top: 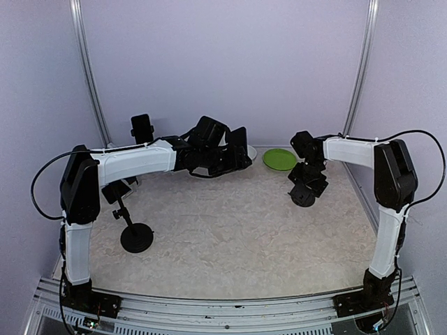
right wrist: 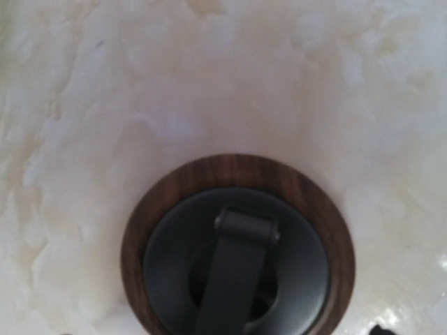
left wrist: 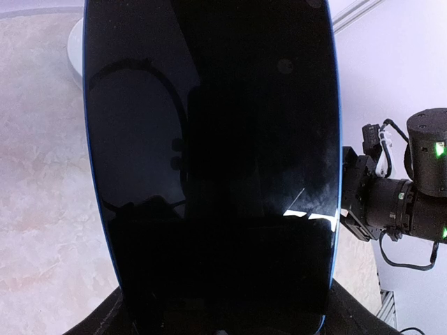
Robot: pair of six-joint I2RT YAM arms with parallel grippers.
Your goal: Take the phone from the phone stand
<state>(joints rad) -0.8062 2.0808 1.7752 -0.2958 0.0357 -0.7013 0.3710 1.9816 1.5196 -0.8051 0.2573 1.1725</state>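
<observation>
The phone (top: 239, 144) is a black slab with a blue edge, held in the air at the back middle of the table, off the stand. It fills the left wrist view (left wrist: 209, 174) with its dark screen. My left gripper (top: 225, 158) is shut on its lower end; the fingers are hidden behind it. The phone stand (top: 302, 197) has a round wood-rimmed black base and a hinged black arm, seen close in the right wrist view (right wrist: 237, 244). My right gripper (top: 307, 183) hangs right over the stand; its fingers are hidden.
A green plate (top: 279, 159) lies at the back right. A white dish (top: 251, 151) sits behind the phone and shows in the left wrist view (left wrist: 75, 49). A black pole stand with a round foot (top: 136, 237) stands at the left.
</observation>
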